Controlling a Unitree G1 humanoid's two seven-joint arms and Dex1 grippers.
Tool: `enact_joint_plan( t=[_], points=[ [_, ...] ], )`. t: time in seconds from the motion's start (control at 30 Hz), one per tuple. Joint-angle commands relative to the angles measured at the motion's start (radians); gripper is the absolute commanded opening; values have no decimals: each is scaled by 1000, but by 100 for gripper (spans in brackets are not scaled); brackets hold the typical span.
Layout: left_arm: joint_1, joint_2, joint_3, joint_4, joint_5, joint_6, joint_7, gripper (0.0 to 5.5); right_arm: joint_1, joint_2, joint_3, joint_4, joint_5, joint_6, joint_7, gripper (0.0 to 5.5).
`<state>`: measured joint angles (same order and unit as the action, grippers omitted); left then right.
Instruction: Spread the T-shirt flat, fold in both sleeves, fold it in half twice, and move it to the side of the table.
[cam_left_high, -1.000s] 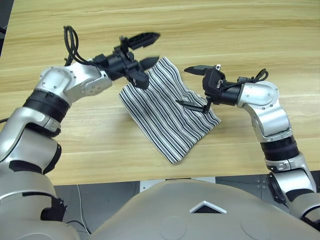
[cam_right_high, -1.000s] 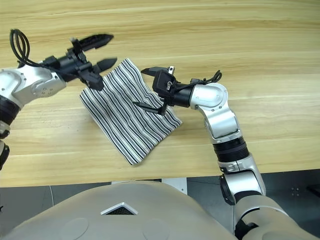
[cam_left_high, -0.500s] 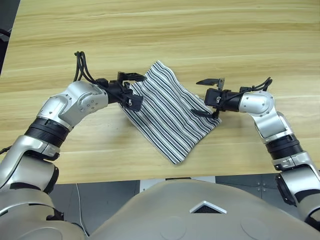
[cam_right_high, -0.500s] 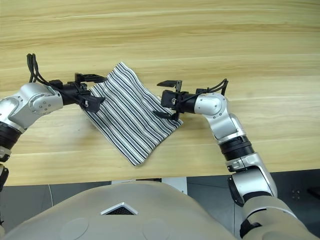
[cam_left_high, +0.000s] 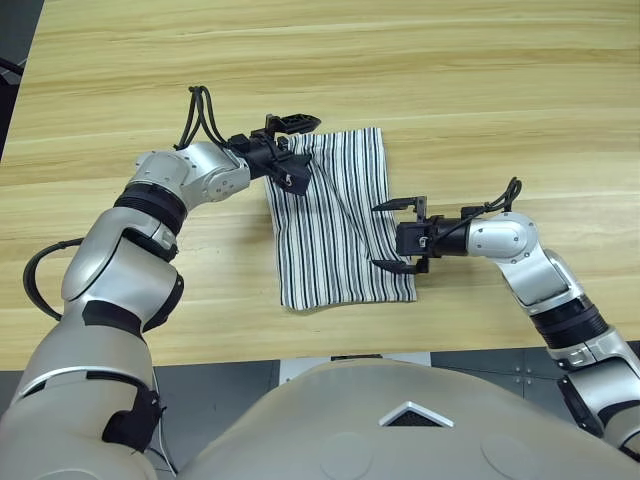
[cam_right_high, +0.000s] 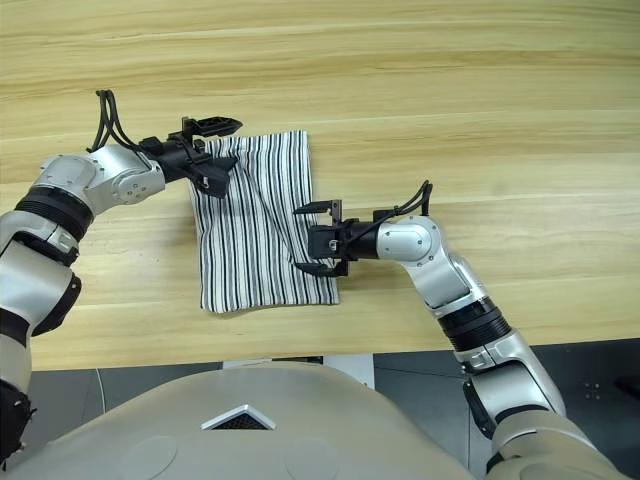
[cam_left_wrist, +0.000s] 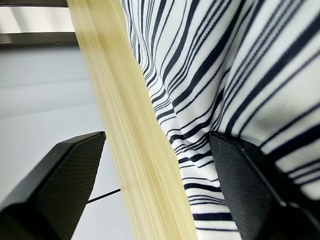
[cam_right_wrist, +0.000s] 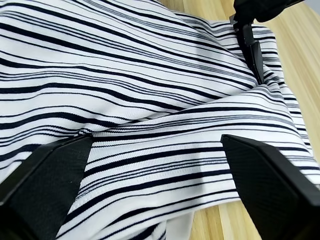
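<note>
T-shirt (cam_left_high: 335, 225) lay as compact striped rectangle on wooden table (cam_left_high: 500, 90), near front edge, roughly centre, diagonal crease across it. Folding judged done; shift to table side left. Left gripper (cam_left_high: 305, 152) spread wide at far-left corner, one finger on cloth. Right gripper (cam_left_high: 375, 236) spread wide, straddling right edge. Neither clamped fabric. Layer count and tucked sleeves hidden inside folds.

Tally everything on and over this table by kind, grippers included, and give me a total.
Striped T-shirt: 1
Grippers: 2 (left gripper, right gripper, both open over the shirt)
Wooden table: 1
Total: 4
</note>
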<state>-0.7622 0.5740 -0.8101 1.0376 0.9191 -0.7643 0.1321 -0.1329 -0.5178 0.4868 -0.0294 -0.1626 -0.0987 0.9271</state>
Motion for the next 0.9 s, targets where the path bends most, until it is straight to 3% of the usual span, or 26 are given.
enact_joint_plan(
  t=[0.03,0.23,0.57,0.73,0.9],
  points=[
    [29,-21,-62,23,75,-59,43,384,5,31,5,40,-14,7,-40,473],
    [6,16,-81,22,115,-88,133,384,-53,20,-66,26,18,17,-67,473],
    [-122,101,11,-83,145,-86,342,384,-54,-18,-159,-177,242,171,53,473],
    [-47,298,143,-229,-61,-301,207,384,-54,-194,-269,4,226,-90,143,473],
    [272,517,173,-568,-301,-360,-73,384,-45,-326,-300,205,165,-416,181,473]
  ],
)
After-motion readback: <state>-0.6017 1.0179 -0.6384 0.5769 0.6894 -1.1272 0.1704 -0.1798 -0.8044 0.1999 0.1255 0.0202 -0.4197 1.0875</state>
